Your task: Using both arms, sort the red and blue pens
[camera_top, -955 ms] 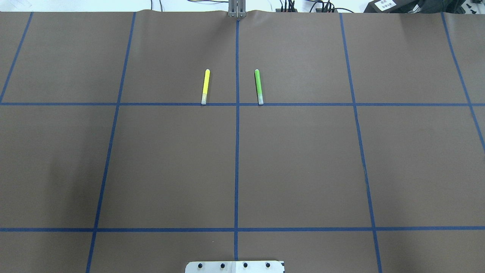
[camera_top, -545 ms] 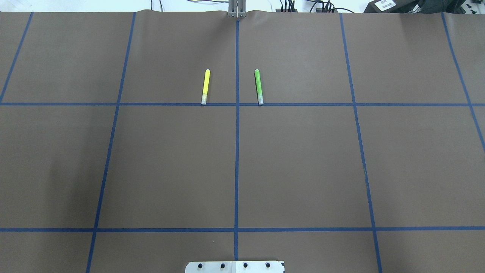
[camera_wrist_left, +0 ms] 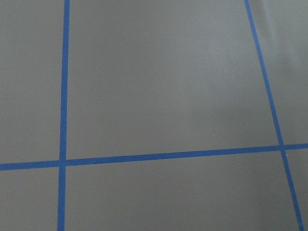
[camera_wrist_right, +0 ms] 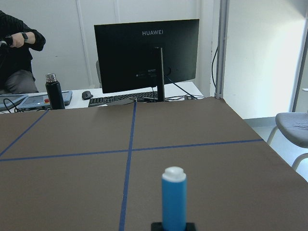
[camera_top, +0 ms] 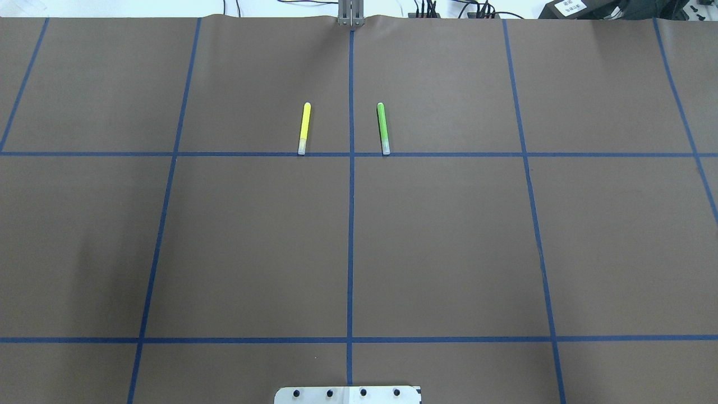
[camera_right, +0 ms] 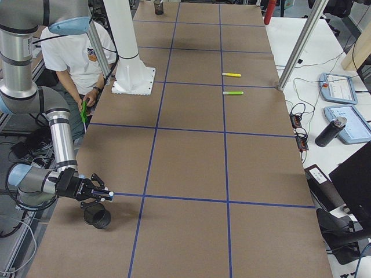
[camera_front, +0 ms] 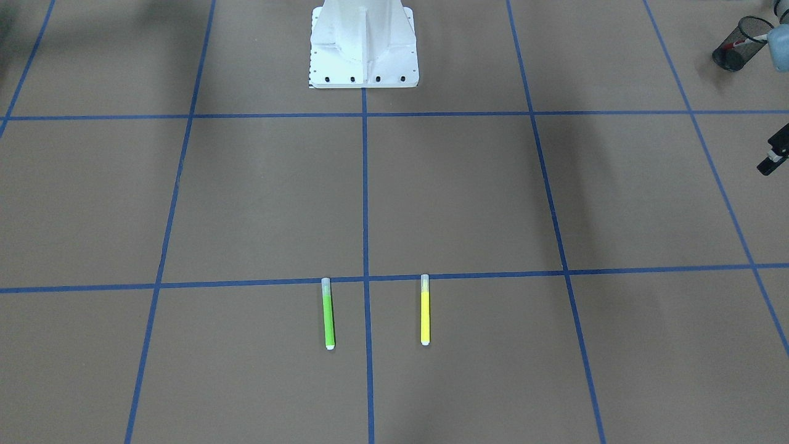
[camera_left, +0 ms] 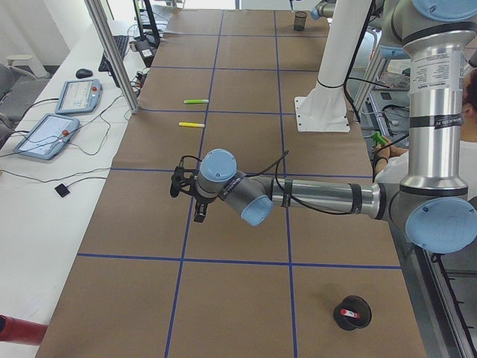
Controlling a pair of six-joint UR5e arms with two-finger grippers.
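In the right wrist view a blue pen (camera_wrist_right: 173,199) with a white end sticks out level over the table, and my right gripper (camera_right: 97,194) is shut on it. The exterior right view places that gripper just above a black mesh cup (camera_right: 97,215) near the table's corner. A red pen (camera_left: 349,311) lies inside another black cup (camera_left: 352,313) at the opposite end, also seen as a cup (camera_front: 736,43) at the top right. My left gripper (camera_left: 190,198) hangs over bare table; it is open. Neither gripper shows in the overhead view.
A yellow marker (camera_top: 303,128) and a green marker (camera_top: 383,128) lie parallel on either side of the centre tape line. The white robot base (camera_front: 363,43) stands mid-table. A seated person (camera_right: 87,52) is beside the base. Tablets and cables lie along the far side.
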